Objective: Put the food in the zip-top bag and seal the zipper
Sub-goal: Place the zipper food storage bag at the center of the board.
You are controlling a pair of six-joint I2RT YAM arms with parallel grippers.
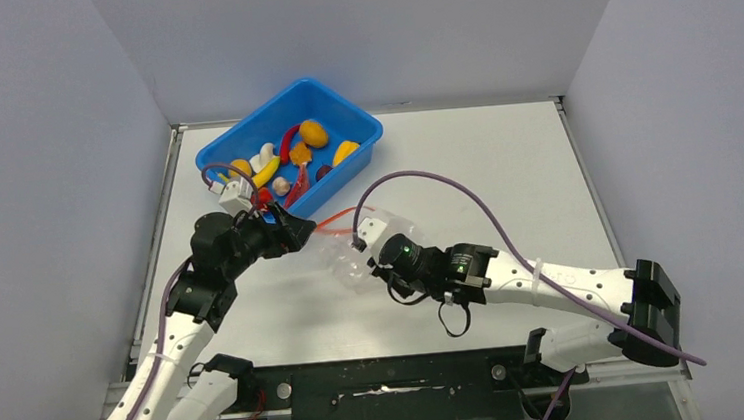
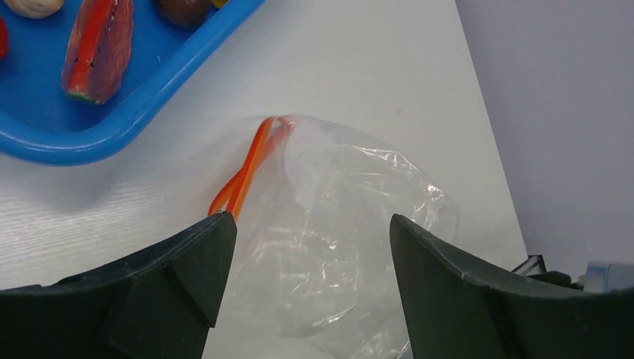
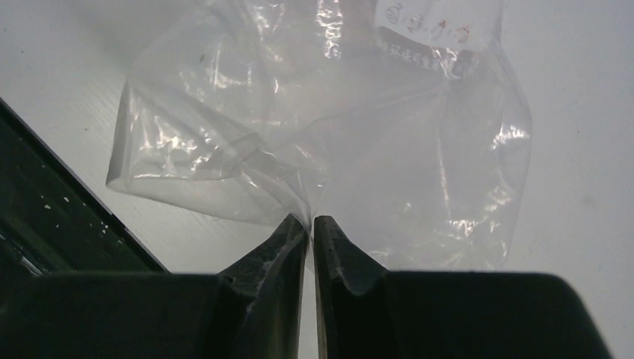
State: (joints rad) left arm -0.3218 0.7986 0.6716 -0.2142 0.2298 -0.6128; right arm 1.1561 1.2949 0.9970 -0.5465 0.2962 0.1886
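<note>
The clear zip-top bag (image 1: 347, 257) hangs crumpled over the white table between my two grippers, and nothing shows inside it. Its red-orange zipper (image 1: 337, 221) points toward the tub; in the left wrist view the zipper (image 2: 250, 166) looks parted into two strips. My left gripper (image 1: 301, 228) is open and empty, its jaws standing wide over the bag (image 2: 336, 224) near the mouth. My right gripper (image 3: 310, 221) is shut on a fold of the bag (image 3: 336, 112) at its bottom end. The food, including a banana (image 1: 270, 173), an orange lump (image 1: 313, 132) and a red chili (image 1: 287, 139), lies in the tub.
The blue tub (image 1: 362, 131) stands at the back left of the table, just behind my left gripper; its rim (image 2: 112, 123) and a pink-red slice (image 2: 97, 45) show in the left wrist view. Grey walls enclose the table. A dark strip runs along the near edge (image 3: 45, 217).
</note>
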